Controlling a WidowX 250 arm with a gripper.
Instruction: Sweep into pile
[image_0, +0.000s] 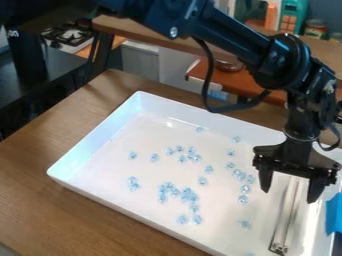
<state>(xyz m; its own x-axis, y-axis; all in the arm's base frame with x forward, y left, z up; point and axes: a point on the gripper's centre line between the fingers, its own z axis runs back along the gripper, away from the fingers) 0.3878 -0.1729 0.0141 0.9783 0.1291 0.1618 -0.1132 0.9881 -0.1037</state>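
Note:
My black gripper (288, 196) hangs down over the right part of a white tray (93, 145), its two fingers spread wide apart. Small clear-blue pieces (188, 195) lie scattered on the tray floor. Several are bunched near the lower middle, others are strewn singly around the centre, and a loose string of them (239, 174) lies left of the gripper. A long, thin metal tool (285, 220) runs from between the fingers toward the tray's lower right; whether it touches them is unclear.
A bright blue object (335, 214) is at the right edge, by the tray's side. Raised walls border the tray, which stands on a brown wooden table (40, 200). A toy stove (69, 36) is at the back left.

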